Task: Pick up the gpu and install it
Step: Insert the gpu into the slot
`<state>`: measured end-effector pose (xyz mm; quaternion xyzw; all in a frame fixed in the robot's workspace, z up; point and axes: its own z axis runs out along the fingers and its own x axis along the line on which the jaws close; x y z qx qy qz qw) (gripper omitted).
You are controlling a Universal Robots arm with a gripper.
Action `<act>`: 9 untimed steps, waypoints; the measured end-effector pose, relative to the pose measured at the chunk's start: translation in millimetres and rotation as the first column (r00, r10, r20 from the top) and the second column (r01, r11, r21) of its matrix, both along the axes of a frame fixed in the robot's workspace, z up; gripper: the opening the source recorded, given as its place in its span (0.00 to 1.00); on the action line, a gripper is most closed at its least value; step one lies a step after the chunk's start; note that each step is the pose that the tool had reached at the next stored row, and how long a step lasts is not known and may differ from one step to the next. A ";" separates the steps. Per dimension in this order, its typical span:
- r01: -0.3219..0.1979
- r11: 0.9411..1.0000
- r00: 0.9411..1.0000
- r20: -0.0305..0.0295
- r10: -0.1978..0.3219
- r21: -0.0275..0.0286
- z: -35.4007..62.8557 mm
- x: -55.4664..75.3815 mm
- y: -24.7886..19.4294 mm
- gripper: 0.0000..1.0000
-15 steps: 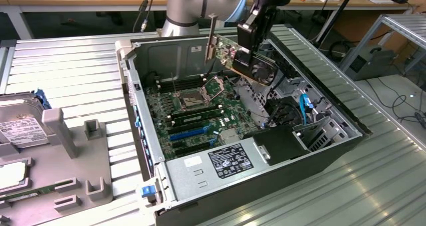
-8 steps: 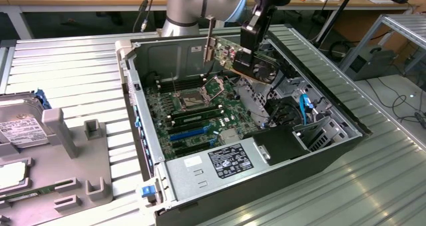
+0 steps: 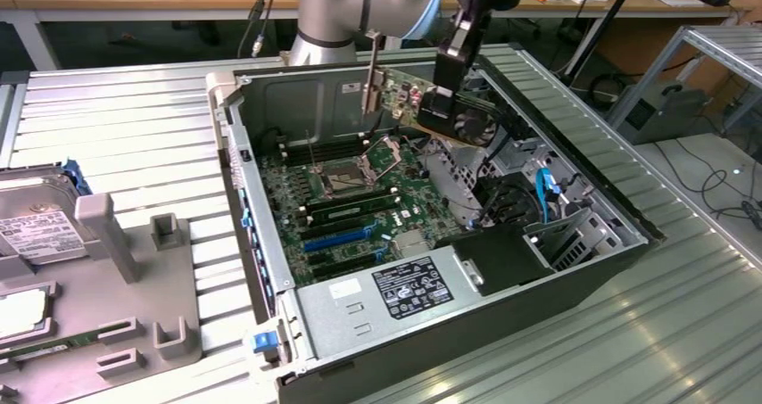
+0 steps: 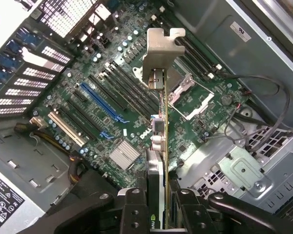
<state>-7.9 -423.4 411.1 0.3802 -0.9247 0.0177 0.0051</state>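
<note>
The gpu [image 3: 419,96], a flat card with a green board edge, a black fan face and a silver bracket [image 3: 370,81], hangs in the air above the open computer case [image 3: 357,297]. My gripper [image 3: 443,101] is shut on its fan end. In the wrist view the gpu [image 4: 159,141] runs edge-on away from my gripper [image 4: 160,202], its silver bracket [image 4: 158,53] at the far end over the motherboard [image 4: 112,122]. The blue expansion slots [image 4: 100,102] lie uncovered below and to one side of the card.
The case lies on its side on a ribbed metal table [image 3: 131,127]. A power supply [image 3: 393,288] fills the case's near end and a drive cage [image 3: 559,234] its right. A grey fixture [image 3: 155,279] with a hard drive [image 3: 36,221] stands at the exterior view's left.
</note>
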 end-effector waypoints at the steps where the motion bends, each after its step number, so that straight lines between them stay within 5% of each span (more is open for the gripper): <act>1: -0.013 1.000 1.000 0.000 0.013 0.000 0.0 0.0 0.0 0.27; 9: -0.097 0.995 0.995 0.000 0.097 0.000 0.0 0.0 0.0 0.27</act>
